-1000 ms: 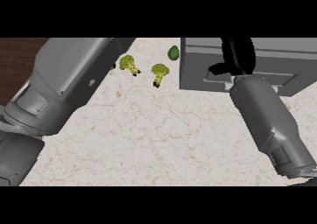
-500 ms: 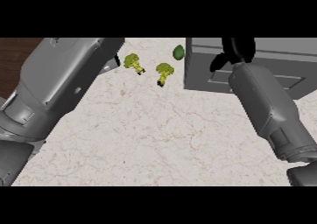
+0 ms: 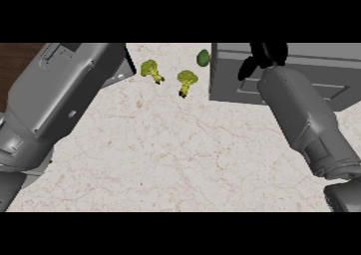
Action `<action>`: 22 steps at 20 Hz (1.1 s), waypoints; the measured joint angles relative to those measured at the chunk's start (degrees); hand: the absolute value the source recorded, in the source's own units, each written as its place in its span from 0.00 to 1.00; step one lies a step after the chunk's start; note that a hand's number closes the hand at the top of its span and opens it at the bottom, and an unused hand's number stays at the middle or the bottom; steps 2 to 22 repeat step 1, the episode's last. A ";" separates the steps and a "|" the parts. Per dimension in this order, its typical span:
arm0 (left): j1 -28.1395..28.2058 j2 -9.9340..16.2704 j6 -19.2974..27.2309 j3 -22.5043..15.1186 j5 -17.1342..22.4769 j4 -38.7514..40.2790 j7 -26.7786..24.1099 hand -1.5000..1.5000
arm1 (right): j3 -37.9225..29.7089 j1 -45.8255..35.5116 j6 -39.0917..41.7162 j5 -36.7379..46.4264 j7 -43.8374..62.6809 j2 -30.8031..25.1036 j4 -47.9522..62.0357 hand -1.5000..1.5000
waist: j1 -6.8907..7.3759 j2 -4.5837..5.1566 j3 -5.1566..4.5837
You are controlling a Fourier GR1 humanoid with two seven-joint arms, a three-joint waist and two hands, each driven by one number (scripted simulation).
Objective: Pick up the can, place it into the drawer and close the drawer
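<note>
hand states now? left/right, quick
Left robot hand: not in view; only its forearm shows.
Right robot hand: over the drawer unit, fingers partly hidden; cannot tell.

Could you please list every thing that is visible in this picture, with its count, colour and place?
broccoli pieces: two, yellow-green, on the counter at the upper middle, side by side, left of the drawer unit.
round green item: one, dark green, at the top, touching or just beside the drawer unit's left edge; what it is cannot be told.
drawer unit: one, grey, upper right of the counter.
counter: one, pale speckled stone, fills most of the view.
dark wood surface: one, brown, upper left corner.
can: none visible.
left forearm: one, grey, left side; its hand is out of view.
right forearm: one, grey, right side.
right hand: one, black, over the drawer unit's top; its fingers are unclear.
</note>
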 measured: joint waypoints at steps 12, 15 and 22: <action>0.99 0.28 -0.07 -0.05 -0.02 -0.84 -0.12 0.00 | -0.37 -0.09 -0.09 -0.29 -0.86 -0.01 0.20 0.00 | -0.02 0.01 -0.01; 0.99 0.28 -0.07 -0.05 -0.02 -0.84 -0.12 0.00 | -0.37 -0.09 -0.09 -0.29 -0.86 -0.01 0.20 0.00 | -0.02 0.01 -0.01; 0.99 0.28 -0.07 -0.05 -0.02 -0.84 -0.12 0.00 | -0.37 -0.09 -0.09 -0.29 -0.86 -0.01 0.20 0.00 | -0.02 0.01 -0.01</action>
